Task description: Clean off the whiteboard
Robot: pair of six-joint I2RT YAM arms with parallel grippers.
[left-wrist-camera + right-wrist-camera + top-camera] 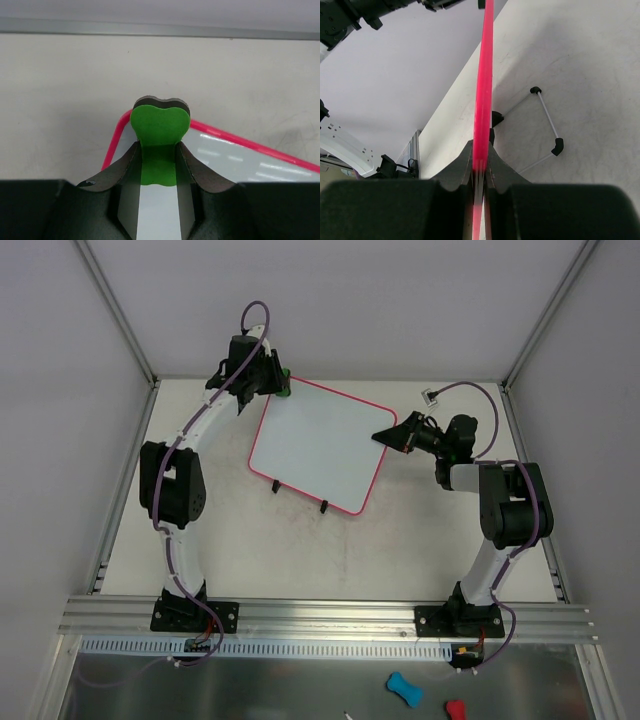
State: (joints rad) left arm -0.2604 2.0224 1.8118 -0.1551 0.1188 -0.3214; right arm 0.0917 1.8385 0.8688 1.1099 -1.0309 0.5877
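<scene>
The whiteboard [320,445], glossy white and pink-framed, lies long axis left-right, skewed. The right gripper [382,435] pinches its edge; the left gripper [159,167] clamps a green lobed eraser [160,125].

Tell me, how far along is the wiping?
The board already looks clean: no marks show from above. Right now the left pincer holds a green eraser at its far corner, while the right pincer clamps its pink frame. Little seems left but letting go.
</scene>
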